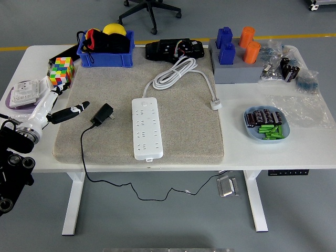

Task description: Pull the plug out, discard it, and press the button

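Observation:
A white power strip (146,127) lies lengthwise on the beige mat (189,126), its white cord (176,73) coiled behind it. A black plug adapter (102,114) lies on the mat to the strip's left, out of the strip; its black cable (84,157) runs off the table's front edge. My left hand (60,107) reaches in over the mat's left edge, fingers spread and empty, its fingertips a short way left of the adapter. The right hand is out of view.
A colourful cube (62,72) and a blue bin (106,48) stand at the back left. A white item (23,90) lies at the left edge. A black device (175,50), a grey block holder (234,58) and a blue dish of batteries (265,125) are at the back and right.

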Robot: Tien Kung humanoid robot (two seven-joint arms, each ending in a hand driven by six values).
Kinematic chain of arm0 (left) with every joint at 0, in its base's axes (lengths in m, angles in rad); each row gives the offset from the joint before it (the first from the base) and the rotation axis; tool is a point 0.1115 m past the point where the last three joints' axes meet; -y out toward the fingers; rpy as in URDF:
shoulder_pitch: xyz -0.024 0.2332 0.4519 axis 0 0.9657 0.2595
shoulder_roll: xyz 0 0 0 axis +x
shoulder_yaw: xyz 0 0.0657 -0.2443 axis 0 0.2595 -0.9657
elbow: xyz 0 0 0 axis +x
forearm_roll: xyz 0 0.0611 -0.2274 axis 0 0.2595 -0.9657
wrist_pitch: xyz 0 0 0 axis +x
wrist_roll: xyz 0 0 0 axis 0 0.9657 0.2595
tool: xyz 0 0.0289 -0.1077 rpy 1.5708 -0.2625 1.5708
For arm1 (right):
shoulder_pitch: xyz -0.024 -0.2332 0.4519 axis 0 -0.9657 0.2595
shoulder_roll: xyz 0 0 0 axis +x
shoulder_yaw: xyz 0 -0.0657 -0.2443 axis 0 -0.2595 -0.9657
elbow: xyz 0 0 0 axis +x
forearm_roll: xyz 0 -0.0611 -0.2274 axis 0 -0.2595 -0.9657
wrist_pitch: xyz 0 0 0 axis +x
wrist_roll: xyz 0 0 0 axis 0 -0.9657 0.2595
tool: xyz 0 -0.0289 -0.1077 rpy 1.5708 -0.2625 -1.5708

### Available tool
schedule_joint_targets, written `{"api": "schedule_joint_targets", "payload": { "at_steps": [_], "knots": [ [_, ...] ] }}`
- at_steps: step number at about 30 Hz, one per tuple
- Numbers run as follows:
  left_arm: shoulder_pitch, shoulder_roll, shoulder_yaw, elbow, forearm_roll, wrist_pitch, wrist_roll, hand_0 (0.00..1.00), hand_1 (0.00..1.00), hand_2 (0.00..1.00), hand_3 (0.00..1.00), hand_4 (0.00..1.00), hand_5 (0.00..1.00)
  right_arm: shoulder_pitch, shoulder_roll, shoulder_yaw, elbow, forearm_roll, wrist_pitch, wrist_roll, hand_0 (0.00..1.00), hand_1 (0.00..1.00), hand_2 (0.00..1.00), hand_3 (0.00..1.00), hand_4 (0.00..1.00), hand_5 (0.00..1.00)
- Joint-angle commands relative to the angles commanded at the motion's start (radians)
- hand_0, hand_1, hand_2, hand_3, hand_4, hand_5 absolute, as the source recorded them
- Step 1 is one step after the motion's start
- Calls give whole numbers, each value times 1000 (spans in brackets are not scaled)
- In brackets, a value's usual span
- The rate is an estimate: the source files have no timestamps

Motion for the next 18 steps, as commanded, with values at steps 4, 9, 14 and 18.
{"api": "schedule_joint_targets", "payload": {
  "at_steps": [4, 9, 14, 18],
  "knots": [
    [-3, 4, 5, 3, 0, -2, 4, 994, 998, 997, 976, 863, 616, 1, -4, -10, -1, 11, -9, 4, 767, 729, 724, 713, 883, 658],
    [-1, 5, 3, 12, -3, -2, 3, 994, 998, 997, 976, 863, 616, 2, -13, -28, -1, 27, -24, 7, 767, 729, 724, 713, 883, 658],
    [23, 7, -6, 20, -2, -3, 2, 995, 998, 997, 976, 863, 614, -4, -15, -30, -5, 26, -32, 13, 767, 729, 724, 713, 883, 658],
    [44, 13, -13, 17, 2, -4, 3, 990, 998, 997, 976, 864, 619, -7, -12, -21, -11, 15, -33, 16, 767, 729, 724, 713, 883, 658]
  ]
}}
